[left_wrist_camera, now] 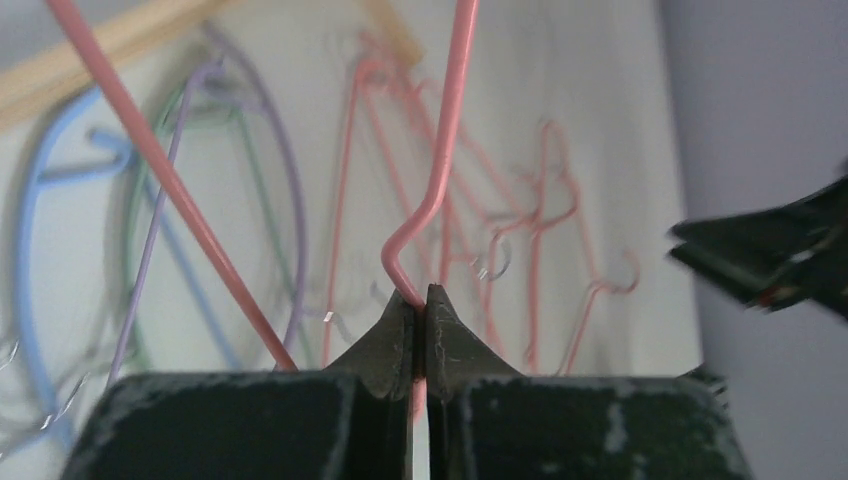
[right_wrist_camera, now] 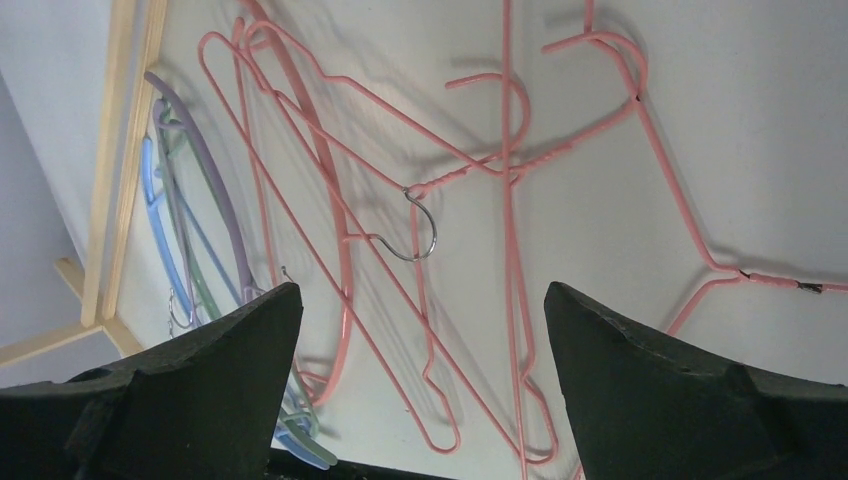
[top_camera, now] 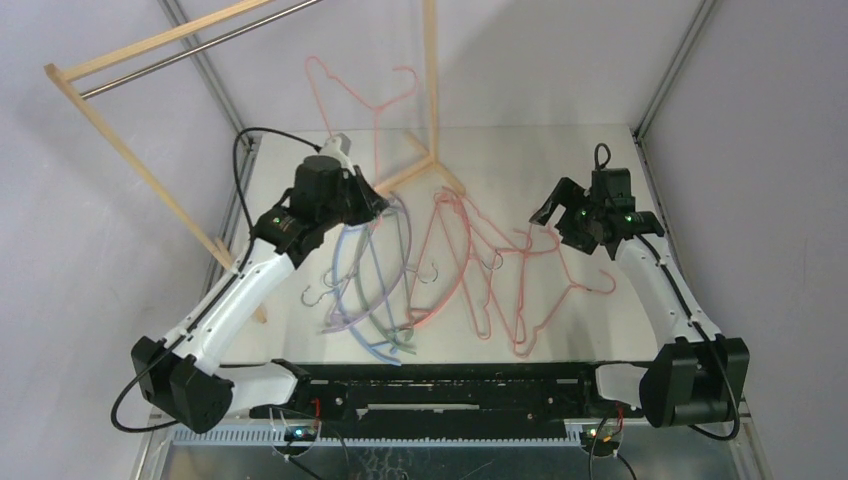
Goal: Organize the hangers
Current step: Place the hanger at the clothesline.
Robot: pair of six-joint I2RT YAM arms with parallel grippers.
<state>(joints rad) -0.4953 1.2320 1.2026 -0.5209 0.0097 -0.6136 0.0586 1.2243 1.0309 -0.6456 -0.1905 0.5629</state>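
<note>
- While a wire hanger (left_wrist_camera: 443,140) is pinched in the closed left gripper (left_wrist_camera: 425,298), it is held raised off the table (top_camera: 560,160).
- Right gripper (right_wrist_camera: 420,292) is spread wide, nothing held, above pink hangers (right_wrist_camera: 507,200).

On the table (top_camera: 580,160), the thick hangers (top_camera: 362,290) lie at nine o'clock of the wire hangers (top_camera: 478,270), with the rack (top_camera: 130,162) at eleven o'clock and one raised wire hanger (top_camera: 345,88) at twelve.

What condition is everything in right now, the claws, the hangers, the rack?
Left gripper: shut on a pink wire hanger, held aloft.
Right gripper: open, empty.
Other pink wire hangers: lying tangled on the table.
Lilac, green and blue hangers: lying overlapped.
Wooden rack: rod bare where visible.
</note>
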